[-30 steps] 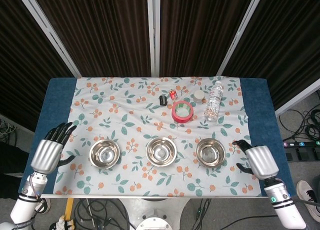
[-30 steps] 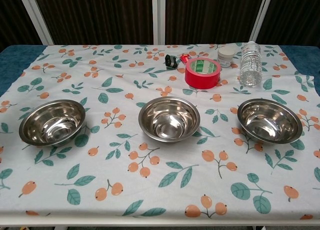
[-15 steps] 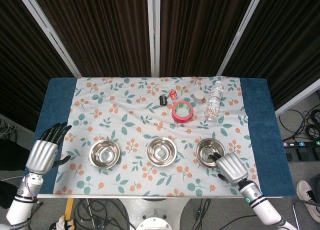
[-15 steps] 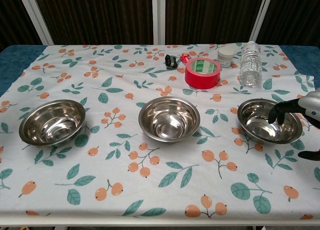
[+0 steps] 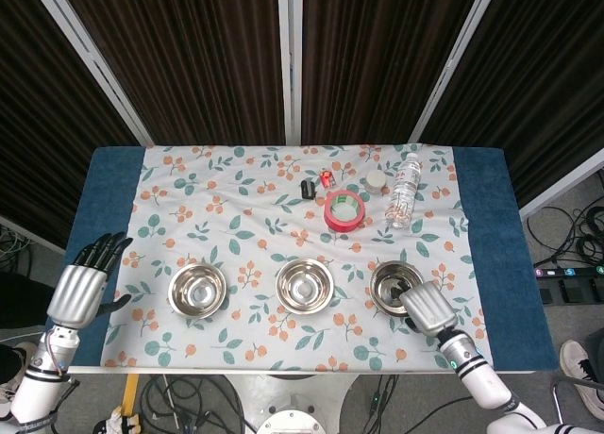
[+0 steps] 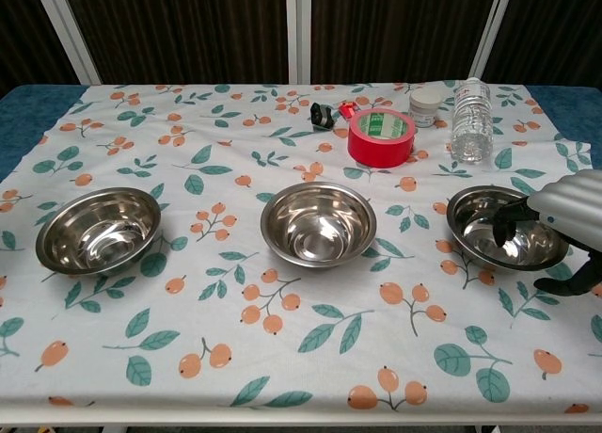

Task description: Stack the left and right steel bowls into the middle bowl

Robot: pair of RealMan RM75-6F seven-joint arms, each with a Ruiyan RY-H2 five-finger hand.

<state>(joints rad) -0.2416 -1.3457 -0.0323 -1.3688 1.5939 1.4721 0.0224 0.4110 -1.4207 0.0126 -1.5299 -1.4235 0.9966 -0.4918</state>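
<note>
Head view: three steel bowls stand in a row near the front of the counter (image 5: 113, 184): left bowl (image 5: 197, 289), middle bowl (image 5: 305, 285), right bowl (image 5: 396, 287). The left hand (image 5: 83, 285) hovers at the counter's left edge, fingers spread, holding nothing. The right hand (image 5: 425, 307) reaches its dark fingers over the right bowl's near rim.

Chest view: the right hand (image 6: 562, 212) has fingertips inside the right bowl (image 6: 504, 228) and thumb outside; whether it grips the rim I cannot tell. A red tape roll (image 6: 380, 136) and water bottle (image 6: 471, 120) stand behind.

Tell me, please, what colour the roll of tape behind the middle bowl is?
The roll of tape is red; the chest view shows it best.
</note>
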